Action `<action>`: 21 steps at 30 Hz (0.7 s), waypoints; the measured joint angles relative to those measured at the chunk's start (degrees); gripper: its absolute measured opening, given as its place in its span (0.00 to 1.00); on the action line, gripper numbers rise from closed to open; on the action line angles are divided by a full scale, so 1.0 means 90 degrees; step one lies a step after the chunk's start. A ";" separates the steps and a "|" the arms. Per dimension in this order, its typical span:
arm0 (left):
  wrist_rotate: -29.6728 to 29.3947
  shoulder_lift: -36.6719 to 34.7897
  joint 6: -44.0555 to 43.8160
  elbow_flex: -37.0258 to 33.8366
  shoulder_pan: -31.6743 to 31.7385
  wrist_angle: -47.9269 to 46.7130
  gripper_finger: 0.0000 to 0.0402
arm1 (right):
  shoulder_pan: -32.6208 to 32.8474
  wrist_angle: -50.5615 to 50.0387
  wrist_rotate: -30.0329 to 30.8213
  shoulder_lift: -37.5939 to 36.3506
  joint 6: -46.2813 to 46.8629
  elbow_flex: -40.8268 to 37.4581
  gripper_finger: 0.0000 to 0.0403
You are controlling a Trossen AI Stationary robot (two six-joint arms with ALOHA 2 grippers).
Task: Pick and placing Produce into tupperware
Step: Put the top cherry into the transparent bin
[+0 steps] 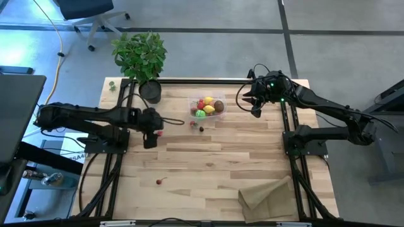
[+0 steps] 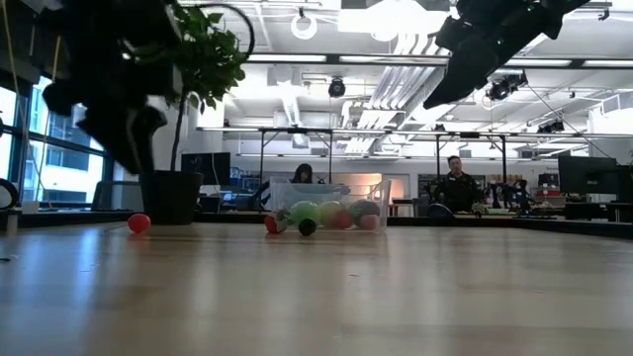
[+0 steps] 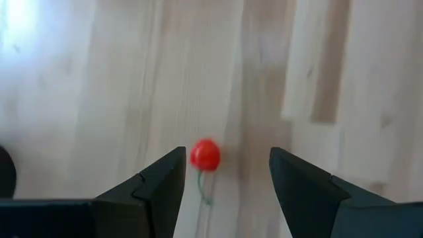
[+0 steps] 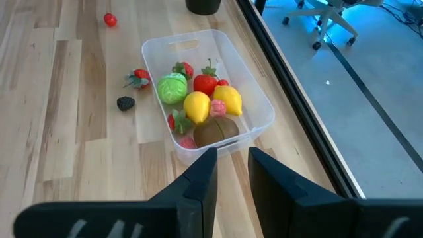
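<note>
My left gripper (image 3: 227,173) is open and hangs over the table's left middle (image 1: 151,133). A small red cherry (image 3: 205,154) with a green stem lies on the wood between its fingers, touching neither. The clear tupperware (image 4: 258,99) stands near the far edge (image 1: 207,107) and holds a green cabbage (image 4: 173,88), two yellow lemons (image 4: 197,106), a brown kiwi (image 4: 215,131) and red strawberries. My right gripper (image 4: 232,173) is raised just right of the tupperware (image 1: 255,101), with its fingers a narrow gap apart and nothing between them.
A strawberry (image 4: 137,78) and a dark berry (image 4: 125,102) lie on the table in front of the tupperware, and another red cherry (image 1: 159,181) lies toward the near edge. The potted plant (image 1: 142,57) stands at the far left, and the tan paper bag (image 1: 265,192) lies near right.
</note>
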 joint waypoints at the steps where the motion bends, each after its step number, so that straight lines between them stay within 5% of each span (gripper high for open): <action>1: -0.0034 0.0046 0.0010 -0.0086 0.0001 0.0024 0.52 | 0.0000 0.0000 0.0002 0.0002 0.0000 0.0000 0.19; 15: -0.0140 0.0347 0.0147 -0.0818 0.0012 0.0768 0.52 | 0.0000 -0.0001 -0.0007 0.0002 0.0000 0.0000 0.19; 21: -0.0014 0.0378 0.0485 -0.0834 0.0603 0.0968 0.52 | 0.0000 0.0002 -0.0005 0.0002 -0.0002 0.0000 0.19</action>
